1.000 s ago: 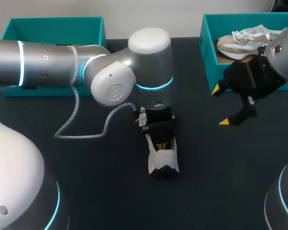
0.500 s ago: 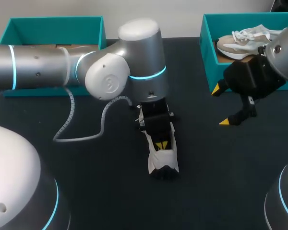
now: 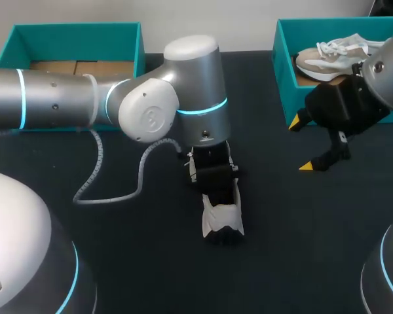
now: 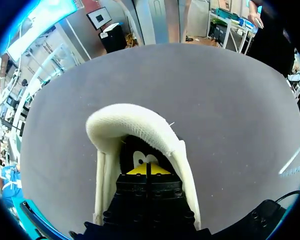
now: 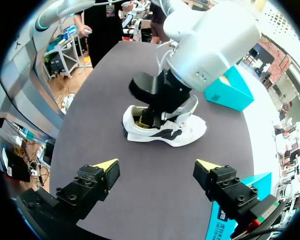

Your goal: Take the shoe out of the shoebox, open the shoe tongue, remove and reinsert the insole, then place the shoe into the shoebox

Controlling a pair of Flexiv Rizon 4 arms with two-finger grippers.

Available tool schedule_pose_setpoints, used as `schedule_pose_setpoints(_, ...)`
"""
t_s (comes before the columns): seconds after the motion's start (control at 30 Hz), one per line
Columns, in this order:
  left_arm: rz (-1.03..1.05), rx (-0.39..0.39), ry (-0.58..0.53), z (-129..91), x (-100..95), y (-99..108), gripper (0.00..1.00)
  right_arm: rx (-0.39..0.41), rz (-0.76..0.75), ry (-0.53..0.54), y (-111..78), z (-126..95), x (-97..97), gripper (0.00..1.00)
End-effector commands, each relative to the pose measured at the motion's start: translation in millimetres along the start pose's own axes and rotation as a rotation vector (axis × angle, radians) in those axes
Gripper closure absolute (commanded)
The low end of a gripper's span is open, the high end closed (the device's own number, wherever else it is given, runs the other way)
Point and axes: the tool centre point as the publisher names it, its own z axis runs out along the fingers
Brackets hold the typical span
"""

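Note:
A white shoe with black trim (image 3: 223, 219) lies on the dark table near the middle, and its white collar (image 4: 135, 120) fills the left wrist view. My left arm (image 3: 196, 85) comes down over it. The left gripper (image 4: 146, 170) is shut, tips together, deep inside the shoe's opening on the dark insole (image 4: 140, 159); whether it pinches the insole is hidden. My right gripper (image 3: 301, 145) hangs open off to the right, apart from the shoe (image 5: 185, 131). In the right wrist view the right gripper (image 5: 157, 167) has only bare table between its fingers.
A teal shoebox (image 3: 283, 72) at the back right holds a beige and white shoe (image 3: 327, 55), just behind my right gripper. Another teal box (image 3: 72, 33) stands at the back left. A grey cable (image 3: 111, 190) hangs in a loop from my left arm, left of the shoe.
My left arm has shifted and its gripper has turned a little inside the shoe; the yellow tips seen earlier from above are now hidden. The shoe and the right arm have not moved.

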Motion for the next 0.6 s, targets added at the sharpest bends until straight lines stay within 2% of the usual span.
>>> schedule_pose_setpoints(0.03,0.015,-0.031,-0.004,23.0,-2.8,10.3,1.0,0.002,0.0,-0.001,0.0,1.6,0.3,0.0)
schedule_pose_setpoints(0.17,0.035,-0.12,-0.019,27.1,-0.3,21.3,1.0,0.002,0.0,-0.001,0.0,1.6,0.3,0.0)
schedule_pose_setpoints(0.6,0.041,-0.249,0.01,21.5,7.5,53.0,1.0,0.002,0.0,-0.001,0.0,1.6,0.3,0.0)
